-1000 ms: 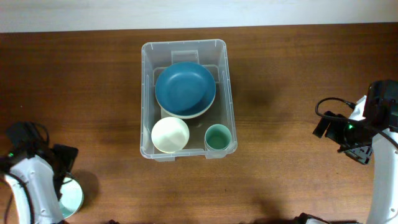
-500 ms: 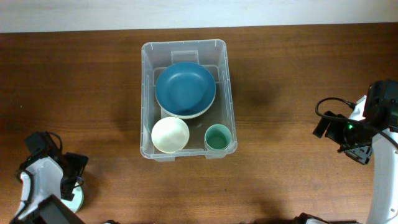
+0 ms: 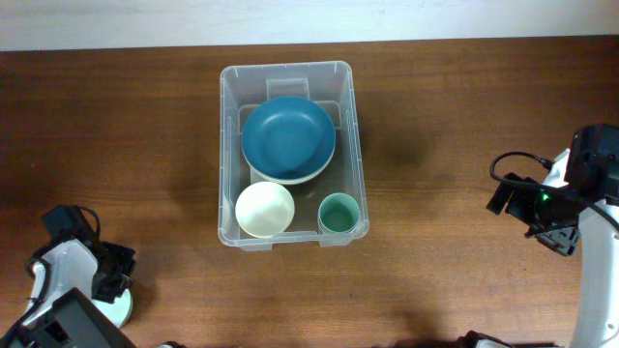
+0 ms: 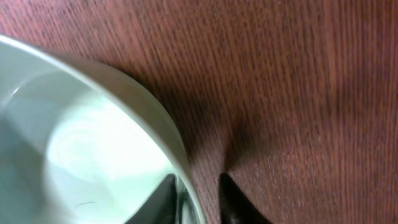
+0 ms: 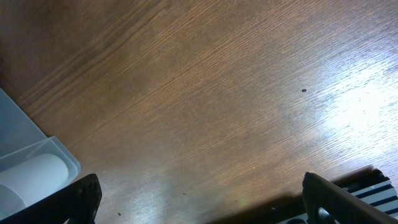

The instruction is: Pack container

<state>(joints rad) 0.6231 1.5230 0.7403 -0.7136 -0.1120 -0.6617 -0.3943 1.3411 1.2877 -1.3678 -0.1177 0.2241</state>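
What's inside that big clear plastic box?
The container holds a blue plate on a pale dish, a cream bowl and a teal cup. The plate hides most of that dish and anything beneath.

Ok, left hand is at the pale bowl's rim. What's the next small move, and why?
Probably close the left hand on the pale green bowl. Its fingers straddle the rim, one inside and one outside, with a sliver of gap showing. The bowl sits outside the container.

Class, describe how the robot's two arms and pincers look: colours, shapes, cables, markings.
Left arm and right arm: white links, black joint housings. The right has a looped black cable and a green light. Left pincer and right pincer: dark fingers.
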